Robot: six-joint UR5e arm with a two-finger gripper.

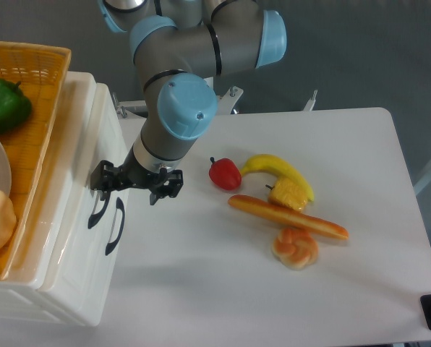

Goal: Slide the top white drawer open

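Note:
The top white drawer (100, 141) is the upper one in the cream-white unit at the left, and it is pushed in flush. Its curved black handle (95, 211) sits just left of the lower drawer's handle (116, 228). My gripper (133, 189) hangs in front of the unit with its black fingers spread open and nothing between them. The left finger (101, 178) overlaps the upper end of the top drawer's handle. Whether it touches the handle cannot be told.
An orange wicker basket (38, 94) on the unit holds a green pepper (4, 105), a white plate and a bagel. On the white table lie a red pepper (225, 173), banana (277, 168), corn piece (288, 194), long bread roll (288, 217) and pastry (295, 248).

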